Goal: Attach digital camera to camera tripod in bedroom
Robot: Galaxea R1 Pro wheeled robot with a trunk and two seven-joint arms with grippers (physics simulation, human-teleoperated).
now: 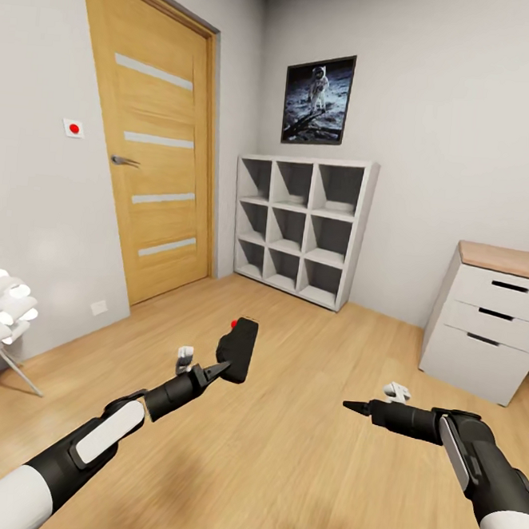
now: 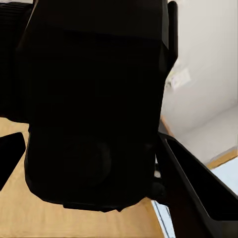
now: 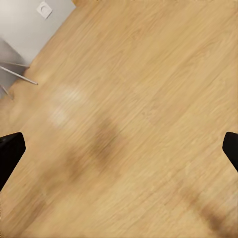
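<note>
The left gripper (image 1: pixel 222 368) pinched the black camera (image 1: pixel 239 347), held above the wood floor (image 1: pixel 279 458) near the middle of the room, its red button (image 1: pixel 234 324) on top. The left wrist view showed the camera (image 2: pixel 94 104) close up as a dark block between the fingers (image 2: pixel 191 181). The right gripper (image 1: pixel 352 405) hung over bare floor at the right; its wrist view showed its fingertips (image 3: pixel 10 153) spread wide apart with nothing between them. A door (image 1: pixel 151 142) stood far left, white cube shelves (image 1: pixel 300 223) beyond.
</note>
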